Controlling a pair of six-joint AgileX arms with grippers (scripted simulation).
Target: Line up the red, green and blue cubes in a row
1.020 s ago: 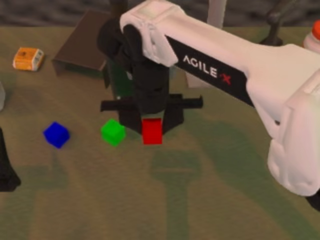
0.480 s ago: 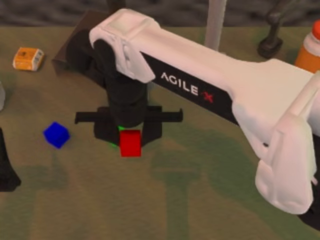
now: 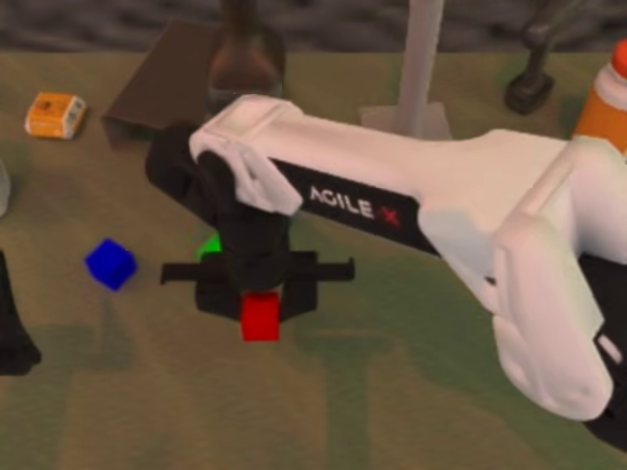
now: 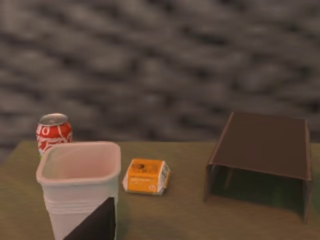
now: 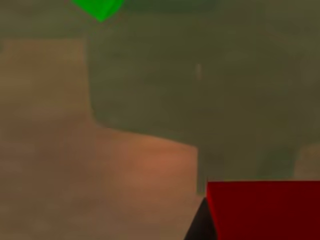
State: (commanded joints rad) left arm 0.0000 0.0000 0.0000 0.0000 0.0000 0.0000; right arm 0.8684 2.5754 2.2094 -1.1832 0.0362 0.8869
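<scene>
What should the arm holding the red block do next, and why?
Probably lower the red cube onto the table and let go. The right tool holds it close to the green cube, which peeks out beside the arm, with the blue cube farther left.

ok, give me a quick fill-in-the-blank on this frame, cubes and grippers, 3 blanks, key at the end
1. The right gripper is shut on the ____ cube.
2. In the top view, the cube farthest to the left is the ____ one.
3. The green cube is mostly hidden under the ____ arm.

Missing words: red; blue; right.
</scene>
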